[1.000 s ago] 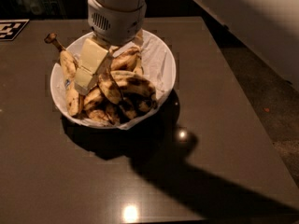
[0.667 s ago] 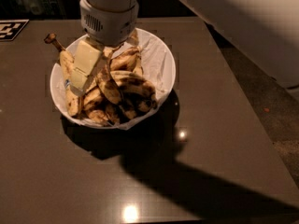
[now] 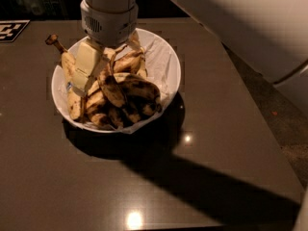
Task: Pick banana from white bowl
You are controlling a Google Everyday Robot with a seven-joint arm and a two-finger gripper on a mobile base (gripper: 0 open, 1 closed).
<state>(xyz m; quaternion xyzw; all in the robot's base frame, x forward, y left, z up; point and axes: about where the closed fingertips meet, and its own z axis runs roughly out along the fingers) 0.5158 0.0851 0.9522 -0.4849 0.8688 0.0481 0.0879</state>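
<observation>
The white bowl (image 3: 171, 66) stands on the dark table, lined with crumpled white paper and piled with several spotted bananas. My gripper (image 3: 98, 78) reaches straight down into its left half from the grey wrist above. One cream finger (image 3: 85, 64) shows on the left. The banana (image 3: 114, 91), long, curved and heavily brown-blotched, slants up out of the pile with its upper end between the fingers. The gripper is open around it. The other finger shows partly at the right, below the wrist.
A banana with a long brown stem and a blue sticker (image 3: 67, 69) leans on the bowl's left rim beside the finger. A black-and-white marker tag (image 3: 10, 30) lies at the table's back left. The table's right edge (image 3: 269, 129) drops to the floor.
The gripper has shifted slightly left and lower into the bowl. The bananas have not shifted, and one blotched banana still slants up toward the fingers.
</observation>
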